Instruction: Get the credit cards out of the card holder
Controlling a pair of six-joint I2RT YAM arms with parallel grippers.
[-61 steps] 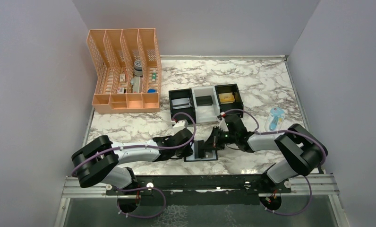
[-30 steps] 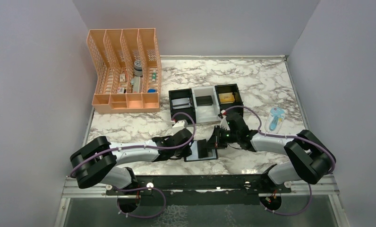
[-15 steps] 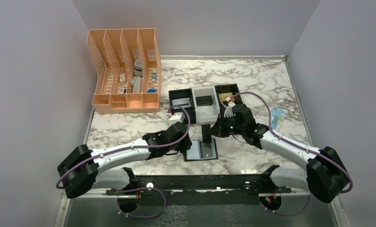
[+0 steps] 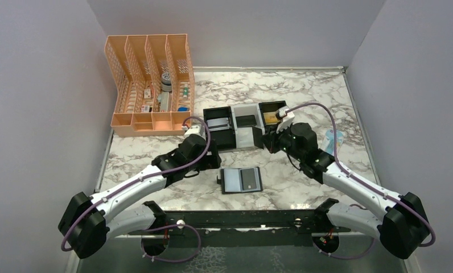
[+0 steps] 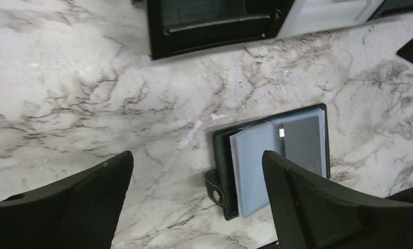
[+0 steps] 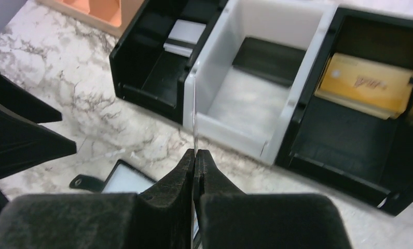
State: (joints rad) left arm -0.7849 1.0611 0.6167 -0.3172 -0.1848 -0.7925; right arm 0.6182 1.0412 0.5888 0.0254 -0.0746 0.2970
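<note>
**One card lifted clear over the trays, card holder open on the desk**

The right fingers (image 6: pixel 186 174) are clenched on a thin credit card (image 6: pixel 195 111), held upright and edge-on, probably so it can drop into the white tray (image 6: pixel 230 132) just ahead. A dark card (image 6: pixel 269 59) lies in that tray, a gold card (image 6: pixel 365 78) in the black tray (image 6: pixel 344 171) beside it, and a pale card (image 6: pixel 183 36) in the other black tray (image 6: pixel 142 93). The left fingers (image 5: pixel 90 199) hang spread wide and empty above the desk (image 4: pixel 304 96), apart from the card holder (image 5: pixel 253 166). It lies flat and open (snap tab outward), with a dark grey card (image 5: pixel 304 142) in its pocket, so the job looks unfinished. The tray walls crowd the card's way down. The orange organiser (image 4: pixel 150 91) and blue packet (image 4: pixel 332 139) stand well apart.
</note>
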